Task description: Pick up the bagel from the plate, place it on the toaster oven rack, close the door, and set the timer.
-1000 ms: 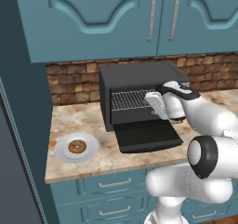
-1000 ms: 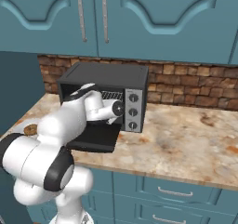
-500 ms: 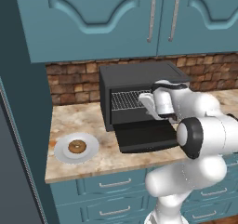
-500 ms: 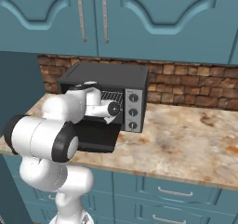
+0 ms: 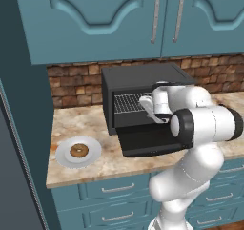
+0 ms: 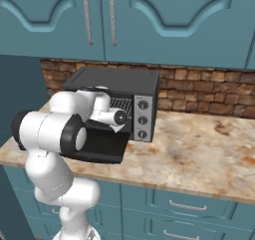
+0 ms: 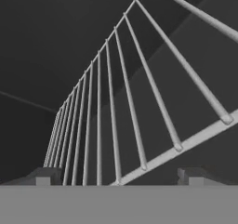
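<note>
Right now the gripper (image 7: pixel 116 177) is reaching into the open mouth of the toaster oven (image 5: pixel 143 81), which is standing on the counter (image 5: pixel 86 124) against the brick wall (image 6: pixel 199 87). In the hand view its two dark fingertips (image 7: pixel 42 175) are standing well apart at the bottom, with nothing between them, so the jaws are open and are holding nothing. The toaster oven rack (image 7: pixel 121 111) is lying just in front of them, and its thin silver bars are running away into the dark cavity. In the left base view the rack is showing as a grey grid inside the oven, partly behind the white hand. The door (image 5: pixel 147 141) is hanging open, folded down flat over the counter in front of the oven. The bagel (image 5: pixel 78 151) is sitting in the middle of the plate (image 5: pixel 93 148), and the plate is resting on the counter to the left of the oven, well apart from the gripper. In the right base view three round knobs (image 6: pixel 143 119) are showing in a column on the right side of the oven front.
</note>
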